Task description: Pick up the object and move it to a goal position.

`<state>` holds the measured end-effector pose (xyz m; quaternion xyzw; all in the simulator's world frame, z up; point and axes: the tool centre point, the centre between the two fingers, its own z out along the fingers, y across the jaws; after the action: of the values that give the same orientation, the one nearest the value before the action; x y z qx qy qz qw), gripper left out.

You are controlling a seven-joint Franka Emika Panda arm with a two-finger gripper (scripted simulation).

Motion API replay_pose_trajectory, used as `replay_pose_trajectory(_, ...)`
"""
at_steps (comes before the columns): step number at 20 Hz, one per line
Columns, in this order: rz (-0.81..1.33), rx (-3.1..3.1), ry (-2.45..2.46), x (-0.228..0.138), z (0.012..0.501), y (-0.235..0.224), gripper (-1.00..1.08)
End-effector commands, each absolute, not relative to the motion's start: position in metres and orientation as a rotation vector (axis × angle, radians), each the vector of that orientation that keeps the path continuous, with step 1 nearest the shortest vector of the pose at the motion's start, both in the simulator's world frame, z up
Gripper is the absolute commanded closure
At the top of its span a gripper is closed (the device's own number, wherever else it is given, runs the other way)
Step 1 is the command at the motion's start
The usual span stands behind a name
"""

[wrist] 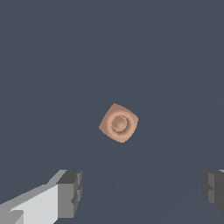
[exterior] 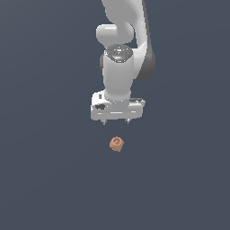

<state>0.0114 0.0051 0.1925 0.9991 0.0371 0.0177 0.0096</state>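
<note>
**Exterior view: one arm, one block, bare grey ground**

One white arm (exterior: 120,63) hangs down from the top of the exterior view, ending in one gripper (exterior: 116,121) whose two short fingers are spread apart and hold nothing. One object (exterior: 116,143), a small orange-brown block, lies just below the fingertips in that view, apart from them, its round ringed knob facing up. In the wrist view the same object (wrist: 118,123) sits higher in the picture than the two dark finger pads (wrist: 70,192), touching neither. The surface (exterior: 45,179) is a flat, uniform slate grey filling both views; no walls or room edges can be made out
</note>
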Motion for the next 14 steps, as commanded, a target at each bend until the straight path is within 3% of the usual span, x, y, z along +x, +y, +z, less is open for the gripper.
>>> replay_pose_trajectory(1, 0.055, 3.12, 0.116, 0.0114, 0.1925, 0.0051, -0.92)
replay_pose_trajectory(14, 0.006, 3.145, 0.112, 0.0034, 0.1898, 0.0091, -0.92)
